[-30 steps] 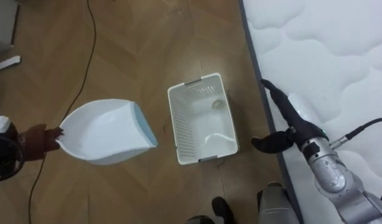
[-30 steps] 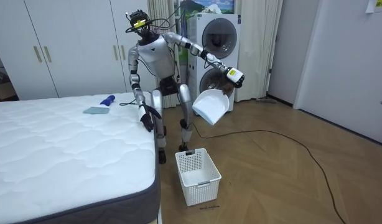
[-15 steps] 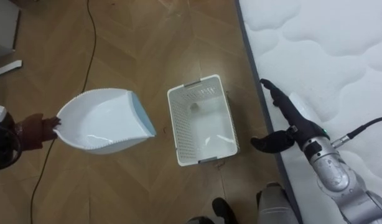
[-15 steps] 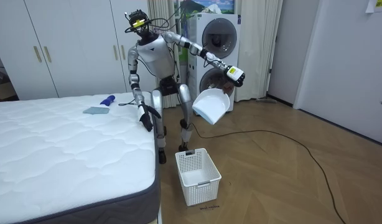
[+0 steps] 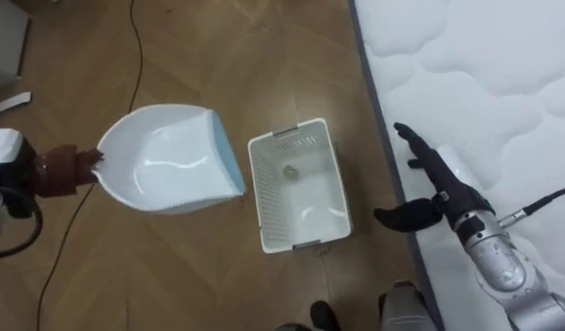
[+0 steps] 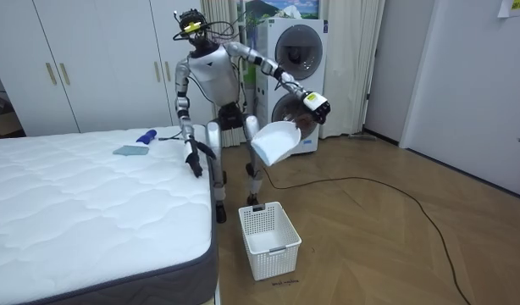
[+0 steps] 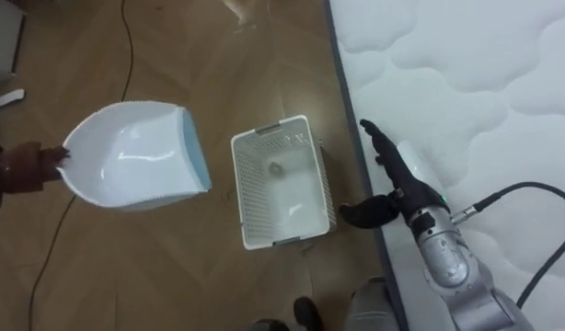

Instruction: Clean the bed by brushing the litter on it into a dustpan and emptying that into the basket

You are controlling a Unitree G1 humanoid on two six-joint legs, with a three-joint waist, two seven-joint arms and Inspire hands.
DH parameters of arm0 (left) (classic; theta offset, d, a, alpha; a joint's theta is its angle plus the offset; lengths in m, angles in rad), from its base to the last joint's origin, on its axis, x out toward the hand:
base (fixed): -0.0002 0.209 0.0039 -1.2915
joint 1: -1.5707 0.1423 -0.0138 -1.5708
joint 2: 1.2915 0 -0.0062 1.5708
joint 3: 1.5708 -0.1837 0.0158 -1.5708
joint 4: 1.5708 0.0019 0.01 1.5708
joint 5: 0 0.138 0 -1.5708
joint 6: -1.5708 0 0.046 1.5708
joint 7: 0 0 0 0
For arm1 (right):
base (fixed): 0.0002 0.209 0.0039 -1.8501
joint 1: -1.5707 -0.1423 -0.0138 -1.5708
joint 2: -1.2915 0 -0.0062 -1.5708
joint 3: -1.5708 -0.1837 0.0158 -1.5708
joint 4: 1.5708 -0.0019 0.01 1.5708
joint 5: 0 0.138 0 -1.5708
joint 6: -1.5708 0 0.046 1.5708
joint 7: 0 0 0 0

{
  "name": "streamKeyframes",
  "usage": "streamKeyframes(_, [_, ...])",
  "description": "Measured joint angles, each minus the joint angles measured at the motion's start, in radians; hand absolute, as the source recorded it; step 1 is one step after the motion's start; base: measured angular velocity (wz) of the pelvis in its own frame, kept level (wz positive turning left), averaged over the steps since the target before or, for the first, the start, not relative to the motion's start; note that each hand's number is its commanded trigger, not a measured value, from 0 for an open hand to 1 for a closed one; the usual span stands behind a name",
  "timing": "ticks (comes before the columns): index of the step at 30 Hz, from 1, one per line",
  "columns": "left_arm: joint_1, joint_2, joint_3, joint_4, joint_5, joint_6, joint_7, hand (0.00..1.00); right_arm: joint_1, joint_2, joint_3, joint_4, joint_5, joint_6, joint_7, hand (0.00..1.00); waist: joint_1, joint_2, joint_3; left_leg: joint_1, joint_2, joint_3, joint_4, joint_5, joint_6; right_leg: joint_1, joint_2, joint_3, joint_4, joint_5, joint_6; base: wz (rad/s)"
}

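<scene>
Wooden floor (image 5: pixel 172 55) holds a white mesh plastic basket (image 5: pixel 267 198); left of it my left hand (image 5: pixel 66 172) grips a white plastic dustpan (image 5: pixel 167 170), right hand (image 5: pixel 441 187) splayed opposite.

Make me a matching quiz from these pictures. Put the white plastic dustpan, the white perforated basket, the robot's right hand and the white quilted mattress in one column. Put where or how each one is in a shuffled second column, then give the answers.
Column one
1. white plastic dustpan with a blue lip
2. white perforated plastic basket
3. right hand
4. white quilted mattress

Column two
A. standing on the wooden floor
B. open, fingers straight, at the mattress edge
C. held up off the floor by the left hand
D. lying to the robot's right of the basket

Pairs: 1-C, 2-A, 3-B, 4-D
</scene>
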Motion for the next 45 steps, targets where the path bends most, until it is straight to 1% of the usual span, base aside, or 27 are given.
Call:
streamKeyframes(2, [0.065,0.0,0.037,-0.064,0.018,-0.012,0.011,1.0,0.024,-0.006,-0.004,0.007,0.004,0.001,0.0,0.0,0.01,-0.019,-0.0042,0.029,0.014,-0.008,-0.009,-0.001,-0.001,0.037,0.023,0.013,-0.049,0.022,0.0,-0.51])
streamKeyframes(4, [0.136,-0.001,0.075,-0.131,0.021,-0.033,0.011,1.0,0.071,-0.005,-0.027,0.015,0.004,0.002,-0.003,0.0,0.018,-0.032,-0.01,0.087,0.037,-0.033,-0.028,-0.009,-0.014,0.122,0.056,0.017,-0.14,0.057,0.001,-0.44])
streamKeyframes(5, [0.145,0.0,0.086,-0.144,0.02,-0.039,0.011,1.0,0.084,-0.005,-0.035,0.015,0.005,0.002,-0.002,0.0,0.018,-0.038,-0.0129,0.097,0.042,-0.034,-0.029,-0.01,-0.016,0.139,0.06,0.016,-0.158,0.064,0.002,-0.24])
streamKeyframes(7, [0.169,0.0,0.116,-0.224,0.012,-0.04,0.011,1.0,0.117,-0.002,-0.057,0.015,0.037,0.006,-0.002,0.0,0.019,-0.062,-0.0269,0.147,0.044,-0.052,-0.066,-0.011,-0.017,0.197,0.07,0.017,-0.217,0.086,0.009,-0.14])
streamKeyframes(11, [0.267,-0.014,0.154,-0.411,0.012,-0.054,0.011,1.0,0.15,0.004,-0.092,-0.033,0.046,0.014,-0.006,0.0,0.034,-0.076,-0.0351,0.229,0.048,-0.045,-0.112,-0.014,-0.015,0.274,0.078,0.023,-0.296,0.133,0.022,-0.46])
streamKeyframes(14, [0.345,-0.063,0.176,-0.514,0.012,-0.067,0.002,1.0,0.177,0.008,-0.095,-0.042,0.033,0.014,-0.01,0.0,0.058,-0.091,-0.0395,0.306,0.049,-0.032,-0.132,-0.029,-0.008,0.313,0.078,-0.013,-0.323,0.162,0.022,-0.94])
streamKeyframes(16, [0.387,-0.105,0.199,-0.55,0.011,-0.077,-0.01,1.0,0.21,0.011,-0.092,-0.063,0.045,0.024,-0.021,0.0,0.079,-0.11,-0.0408,0.36,0.055,0.025,-0.145,-0.044,-0.003,0.32,0.083,-0.023,-0.323,0.182,0.017,-1.12])
streamKeyframes(17, [0.389,-0.108,0.2,-0.549,0.008,-0.081,-0.013,1.0,0.212,0.013,-0.086,-0.063,0.056,0.024,-0.023,0.0,0.083,-0.116,-0.0402,0.374,0.057,0.047,-0.154,-0.046,-0.003,0.317,0.084,-0.028,-0.326,0.191,0.014,-1.22])
streamKeyframes(18, [0.39,-0.111,0.201,-0.545,-0.014,-0.082,-0.015,1.0,0.213,0.02,-0.083,-0.064,0.064,0.024,-0.022,0.0,0.089,-0.125,-0.0411,0.393,0.062,0.079,-0.174,-0.049,0.001,0.307,0.086,-0.058,-0.342,0.219,0.005,-1.38])
streamKeyframes(20, [0.391,-0.131,0.228,-0.543,-0.033,-0.085,-0.015,1.0,0.209,0.032,-0.09,-0.065,0.069,0.024,-0.029,0.0,0.104,-0.13,-0.0427,0.408,0.08,0.133,-0.209,-0.059,0.007,0.303,0.084,-0.215,-0.421,0.315,-0.037,-1.56])
streamKeyframes(21, [0.391,-0.137,0.237,-0.543,-0.037,-0.085,-0.015,1.0,0.208,0.037,-0.09,-0.064,0.068,0.025,-0.032,0.0,0.105,-0.133,-0.0427,0.407,0.094,0.165,-0.222,-0.059,0.007,0.305,0.086,-0.241,-0.447,0.341,-0.042,-1.24])
streamKeyframes(22, [0.391,-0.147,0.248,-0.542,-0.051,-0.084,-0.015,1.0,0.209,0.052,-0.093,-0.061,0.069,0.026,-0.036,0.0,0.104,-0.136,-0.0435,0.408,0.117,0.244,-0.227,-0.059,0.008,0.303,0.076,-0.298,-0.434,0.343,-0.028,-1.08])
streamKeyframes(23, [0.391,-0.167,0.247,-0.544,-0.064,-0.086,-0.015,1.0,0.218,0.053,-0.092,-0.051,0.068,0.029,-0.04,0.0,0.107,-0.134,-0.0435,0.431,0.131,0.314,-0.237,-0.056,0.004,0.317,0.05,-0.372,-0.322,0.268,-0.016,-1.07])
streamKeyframes(24, [0.391,-0.177,0.247,-0.545,-0.068,-0.087,-0.015,1.0,0.218,0.053,-0.091,-0.045,0.068,0.032,-0.042,0.0,0.117,-0.136,-0.0442,0.446,0.132,0.347,-0.247,-0.054,0.003,0.33,0.03,-0.401,-0.272,0.231,-0.018,-1.21])
streamKeyframes(25, [0.392,-0.197,0.247,-0.543,-0.085,-0.087,-0.015,1.0,0.217,0.053,-0.088,-0.037,0.065,0.032,-0.044,0.0,0.129,-0.141,-0.0453,0.465,0.131,0.413,-0.251,-0.054,0.003,0.367,-0.022,-0.452,-0.203,0.172,-0.015,-1.04])
streamKeyframes(26, [0.392,-0.207,0.248,-0.543,-0.089,-0.084,-0.015,1.0,0.214,0.055,-0.086,-0.032,0.06,0.032,-0.046,0.0,0.132,-0.143,-0.0447,0.471,0.13,0.44,-0.25,-0.055,0.004,0.39,-0.047,-0.473,-0.185,0.148,-0.007,-1.14])
streamKeyframes(27, [0.392,-0.223,0.248,-0.544,-0.11,-0.083,-0.017,1.0,0.212,0.061,-0.08,-0.029,0.059,0.032,-0.051,0.0,0.143,-0.149,-0.0435,0.477,0.131,0.486,-0.242,-0.058,0.003,0.421,-0.081,-0.501,-0.177,0.122,0.01,-1.06])
streamKeyframes(28, [0.39,-0.227,0.249,-0.545,-0.132,-0.083,-0.018,1.0,0.209,0.077,-0.077,-0.031,0.059,0.03,-0.055,0.0,0.153,-0.168,-0.0365,0.482,0.131,0.527,-0.221,-0.059,0.002,0.415,-0.085,-0.505,-0.207,0.11,0.019,-1.32])
streamKeyframes(29, [0.392,-0.239,0.251,-0.544,-0.144,-0.081,-0.023,1.0,0.207,0.092,-0.076,-0.032,0.059,0.03,-0.057,0.0,0.159,-0.175,-0.0346,0.47,0.137,0.523,-0.206,-0.059,0.001,0.403,-0.066,-0.508,-0.253,0.116,0.005,-1.22])
streamKeyframes(30, [0.394,-0.244,0.251,-0.544,-0.144,-0.081,-0.028,1.0,0.205,0.096,-0.073,-0.032,0.059,0.03,-0.058,0.0,0.166,-0.174,-0.035,0.464,0.141,0.51,-0.203,-0.059,0.0,0.405,-0.052,-0.499,-0.275,0.125,-0.011,-1.24])
streamKeyframes(31, [0.396,-0.255,0.251,-0.544,-0.143,-0.081,-0.044,1.0,0.2,0.098,-0.059,-0.035,0.059,0.03,-0.059,0.0,0.178,-0.175,-0.0351,0.456,0.145,0.474,-0.203,-0.056,-0.005,0.404,-0.03,-0.49,-0.312,0.141,-0.034,-0.96])
streamKeyframes(32, [0.397,-0.261,0.251,-0.544,-0.141,-0.081,-0.054,1.0,0.2,0.099,-0.052,-0.039,0.059,0.03,-0.059,0.0,0.178,-0.176,-0.0355,0.456,0.148,0.468,-0.204,-0.053,-0.009,0.403,-0.022,-0.489,-0.323,0.151,-0.039,-0.95])
streamKeyframes(37, [0.414,-0.322,0.235,-0.543,-0.175,-0.081,-0.098,1.0,0.207,0.105,-0.047,-0.044,0.091,0.019,-0.057,0.0,0.097,-0.196,-0.0453,0.47,0.168,0.468,-0.212,-0.054,-0.032,0.412,0.023,-0.46,-0.384,0.191,-0.062,-0.37])
streamKeyframes(41, [0.431,-0.347,0.218,-0.543,-0.205,-0.08,-0.102,1.0,0.21,0.109,-0.051,-0.044,0.103,0.017,-0.056,0.0,0.064,-0.195,-0.0462,0.479,0.181,0.475,-0.196,-0.053,-0.037,0.42,0.047,-0.445,-0.415,0.213,-0.073,-0.31])
streamKeyframes(42, [0.445,-0.366,0.217,-0.542,-0.209,-0.077,-0.103,1.0,0.213,0.111,-0.051,-0.044,0.105,0.017,-0.053,0.0,0.062,-0.192,-0.0461,0.494,0.184,0.474,-0.197,-0.055,-0.041,0.422,0.058,-0.425,-0.419,0.216,-0.076,-0.55])
streamKeyframes(44, [0.473,-0.384,0.207,-0.542,-0.248,-0.075,-0.104,1.0,0.212,0.115,-0.051,-0.044,0.112,0.016,-0.039,0.0,0.064,-0.186,-0.0504,0.51,0.182,0.461,-0.202,-0.059,-0.047,0.418,0.076,-0.385,-0.419,0.218,-0.081,-0.67])
streamKeyframes(45, [0.491,-0.4,0.206,-0.542,-0.264,-0.075,-0.106,1.0,0.212,0.122,-0.054,-0.047,0.112,0.015,-0.029,0.0,0.066,-0.182,-0.0526,0.51,0.17,0.402,-0.203,-0.062,-0.051,0.411,0.091,-0.352,-0.418,0.22,-0.084,-0.82])
